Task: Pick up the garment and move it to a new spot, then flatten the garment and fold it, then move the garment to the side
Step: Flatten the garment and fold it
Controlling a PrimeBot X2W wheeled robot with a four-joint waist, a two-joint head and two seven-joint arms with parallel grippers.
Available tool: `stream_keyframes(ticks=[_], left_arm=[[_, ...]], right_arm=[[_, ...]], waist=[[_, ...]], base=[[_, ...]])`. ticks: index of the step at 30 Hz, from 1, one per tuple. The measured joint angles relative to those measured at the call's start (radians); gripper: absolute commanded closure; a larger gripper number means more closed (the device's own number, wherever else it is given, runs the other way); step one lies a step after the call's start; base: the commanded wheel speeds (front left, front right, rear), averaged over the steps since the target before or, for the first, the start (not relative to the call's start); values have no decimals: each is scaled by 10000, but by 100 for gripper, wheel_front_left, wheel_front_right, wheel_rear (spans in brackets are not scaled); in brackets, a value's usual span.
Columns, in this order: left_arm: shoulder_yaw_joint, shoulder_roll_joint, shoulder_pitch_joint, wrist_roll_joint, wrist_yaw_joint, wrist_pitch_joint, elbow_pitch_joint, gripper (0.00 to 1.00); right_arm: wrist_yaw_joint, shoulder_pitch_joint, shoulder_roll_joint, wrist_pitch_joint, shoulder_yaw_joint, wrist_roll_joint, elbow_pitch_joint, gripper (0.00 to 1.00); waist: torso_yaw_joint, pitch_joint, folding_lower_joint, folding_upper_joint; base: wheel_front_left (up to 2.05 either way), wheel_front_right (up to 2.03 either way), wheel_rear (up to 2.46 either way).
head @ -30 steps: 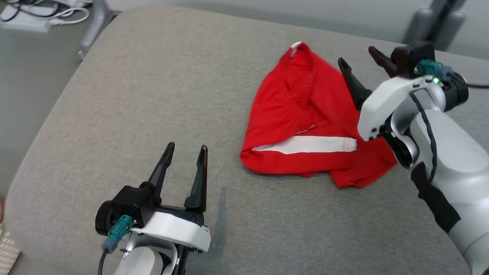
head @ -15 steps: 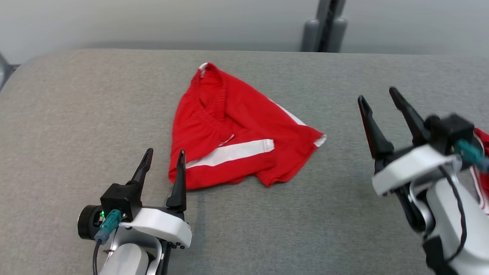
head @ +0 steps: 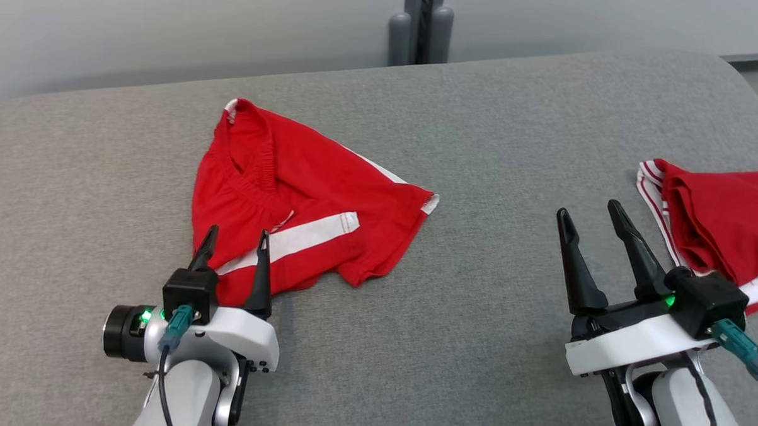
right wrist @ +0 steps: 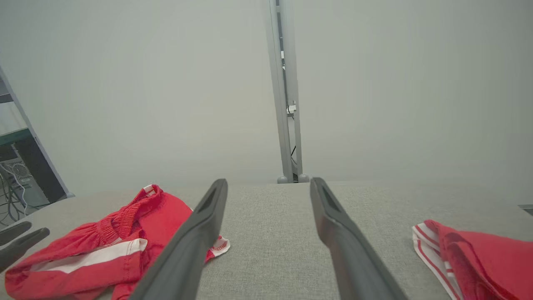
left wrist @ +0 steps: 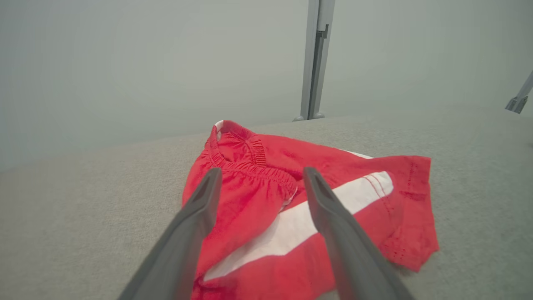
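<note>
A crumpled red garment (head: 304, 191) with a white stripe lies left of centre on the grey padded surface (head: 482, 147). My left gripper (head: 236, 233) is open, and its fingertips stand over the garment's near left edge. In the left wrist view the left gripper (left wrist: 262, 170) frames the elastic waistband of the garment (left wrist: 374, 204), and nothing is pinched between the fingers. My right gripper (head: 588, 209) is open and empty at the lower right, well apart from the garment. In the right wrist view the right gripper (right wrist: 268, 180) points at bare surface, with the garment (right wrist: 104, 246) at the lower left.
Another red garment (head: 725, 219) with a white striped hem lies at the right edge, just right of my right gripper, and shows in the right wrist view as the red garment (right wrist: 479, 254). A grey post (head: 421, 25) stands behind the surface's far edge. The surface's right corner is rounded.
The head camera has swung right, bringing the second garment into view. My right gripper has drawn off the garment to its right. My left gripper's tips now overlap the garment's near edge.
</note>
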Motion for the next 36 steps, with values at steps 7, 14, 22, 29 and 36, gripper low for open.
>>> stream_keyframes(ticks=[7,14,22,29,36], left_arm=[[-351,326,-1250,721,426,514,1486,0],[-936,617,-2421,1455,589,1264,2771,0],[-1266,708,-2798,1766,759,1716,3544,0],[-890,502,-2990,1129,715,1381,3806,100],[579,52,-2984,-1043,228,470,3227,100]], right_arm=[[0,77,119,182,-50,268,-416,0],[0,76,151,178,84,389,-476,0],[0,78,155,142,46,487,-458,0],[0,77,157,84,86,537,-403,0],[0,172,161,75,27,525,-330,0]], waist=[[-494,329,0,0],[-960,626,0,0],[-1158,764,0,0],[-1093,801,0,0],[-670,657,0,0]], base=[[0,0,0],[0,0,0],[0,0,0],[0,0,0],[0,0,0]])
